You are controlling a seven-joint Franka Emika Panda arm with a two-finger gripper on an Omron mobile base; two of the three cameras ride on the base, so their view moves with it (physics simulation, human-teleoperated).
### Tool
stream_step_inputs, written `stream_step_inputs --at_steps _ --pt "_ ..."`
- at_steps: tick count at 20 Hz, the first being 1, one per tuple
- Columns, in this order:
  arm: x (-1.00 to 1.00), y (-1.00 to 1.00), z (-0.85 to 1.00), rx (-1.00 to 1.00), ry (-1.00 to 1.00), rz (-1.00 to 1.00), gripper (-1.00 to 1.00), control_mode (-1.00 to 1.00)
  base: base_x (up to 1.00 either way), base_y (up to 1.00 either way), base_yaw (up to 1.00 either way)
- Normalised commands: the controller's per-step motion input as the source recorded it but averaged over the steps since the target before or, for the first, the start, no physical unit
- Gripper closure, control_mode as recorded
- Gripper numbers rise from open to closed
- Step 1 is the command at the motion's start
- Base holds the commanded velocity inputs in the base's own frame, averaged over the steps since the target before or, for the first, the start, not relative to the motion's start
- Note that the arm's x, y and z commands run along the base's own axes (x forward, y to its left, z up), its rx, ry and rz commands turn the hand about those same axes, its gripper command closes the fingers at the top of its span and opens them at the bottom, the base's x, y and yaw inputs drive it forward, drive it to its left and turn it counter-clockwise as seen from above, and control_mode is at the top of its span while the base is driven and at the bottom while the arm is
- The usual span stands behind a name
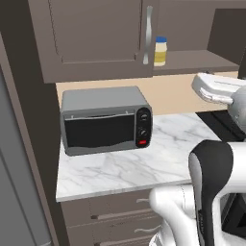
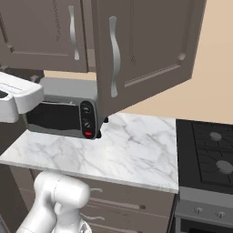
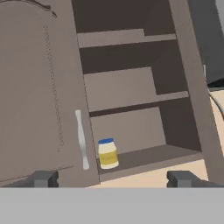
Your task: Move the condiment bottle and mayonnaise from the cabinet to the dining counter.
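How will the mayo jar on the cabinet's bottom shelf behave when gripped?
The mayonnaise looks squat and upright, so it probably won't tip easily. Round sides may slip or roll if knocked over. It stands near the shelf's front edge, so a push could drop it.

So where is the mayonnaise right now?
The mayonnaise stands on the bottom shelf of the open cabinet, at its left edge beside the closed door's silver handle.

Even flat rendered light; soft shadows; slight blur

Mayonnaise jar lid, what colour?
Blue, on the mayonnaise jar on the cabinet's bottom shelf. It shows best in the hand view.
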Motion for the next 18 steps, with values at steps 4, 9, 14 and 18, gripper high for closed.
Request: stream_step_inputs --at_steps 4,9,14,18 --pt "1.00 0.01 0.00 -0.01 0.17 -0.09 -1.00 -1.00 0.00 0.00 0.00" --pt "1.00 0.00 0.00 0.00 0.15 -0.11 -1.00 -1.00 0.00 0.00 0.00" --pt "0.95 -0.08 -0.01 0.00 0.10 -0.14 -1.00 -1.00 0.00 0.00 0.00" --pt "0.82 -0.27 -0.03 0.00 0.07 -0.14 -1.00 -1.00 0.00 0.00 0.00"
